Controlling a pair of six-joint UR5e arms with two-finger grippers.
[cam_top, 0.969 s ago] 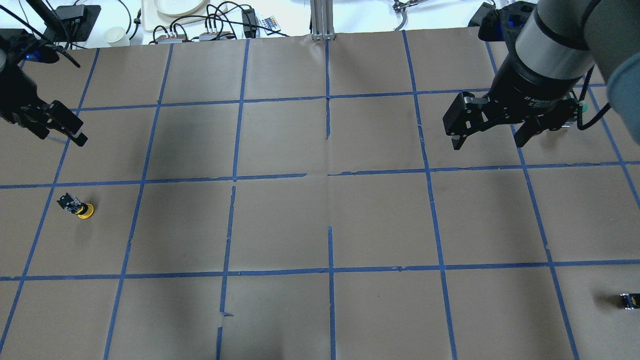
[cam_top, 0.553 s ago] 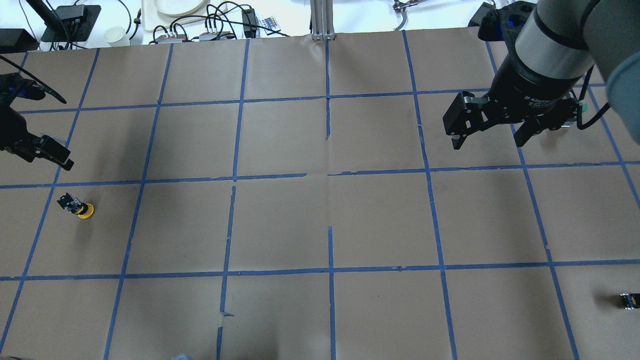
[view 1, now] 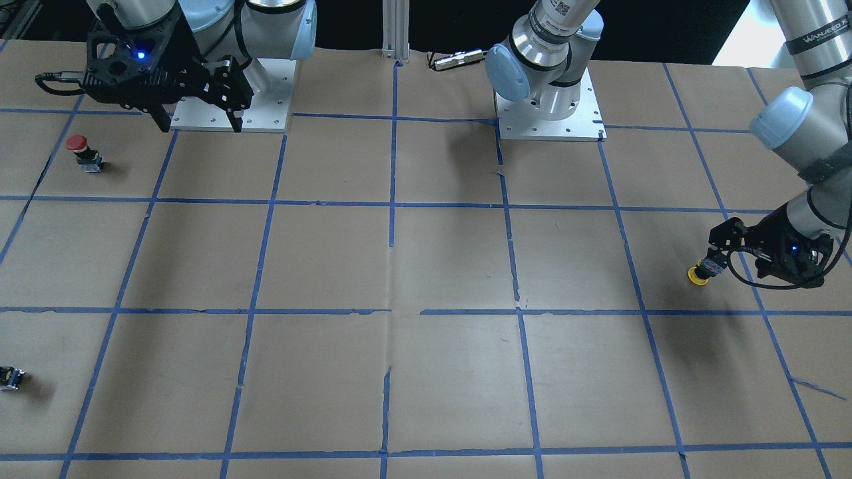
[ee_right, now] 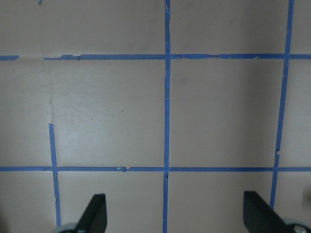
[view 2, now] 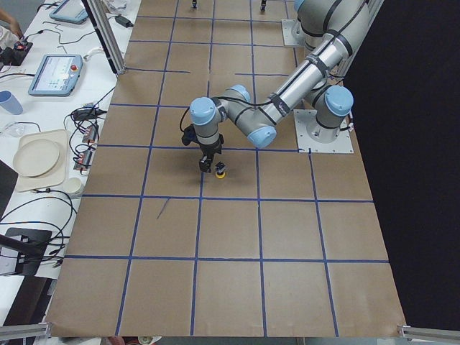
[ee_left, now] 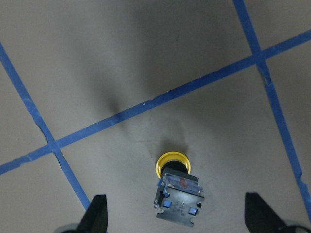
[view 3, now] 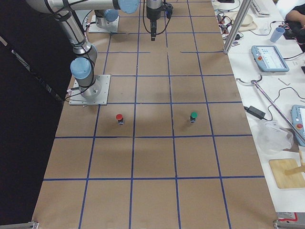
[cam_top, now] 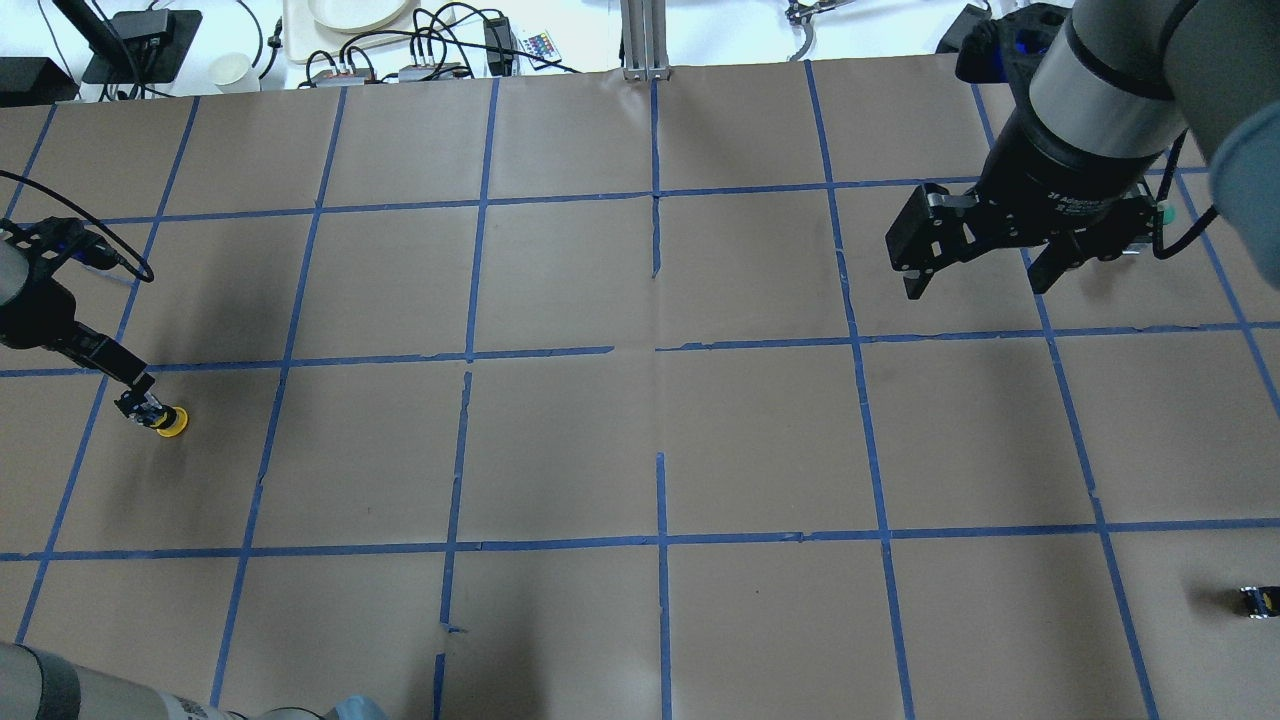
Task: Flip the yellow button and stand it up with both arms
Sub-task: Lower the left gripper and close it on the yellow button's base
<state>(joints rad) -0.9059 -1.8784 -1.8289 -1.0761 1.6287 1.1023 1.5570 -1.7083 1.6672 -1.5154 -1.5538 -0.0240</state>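
The yellow button (cam_top: 165, 418) lies on its side on the brown paper at the table's left, with its yellow cap pointing away from my left gripper. It also shows in the front view (view 1: 700, 273), the left side view (view 2: 221, 171) and the left wrist view (ee_left: 177, 187). My left gripper (cam_top: 135, 393) is low over it and open. In the left wrist view (ee_left: 179, 216) its fingertips (ee_left: 97, 216) stand on either side of the black-grey block, apart from it. My right gripper (cam_top: 980, 285) hangs open and empty high over the far right, seen also in its wrist view (ee_right: 177, 216).
A red-capped button (view 1: 80, 150) sits on my right side. Its black-grey body also shows in the overhead view (cam_top: 1258, 600). A green-capped button (view 3: 193, 116) stands beyond the red one. Arm bases (view 1: 547, 100) are at my edge. Cables and dishes (cam_top: 400, 40) line the far edge.
My left gripper has moved to my left and down, to the yellow button, and now straddles its block. The right arm and the button have not moved.
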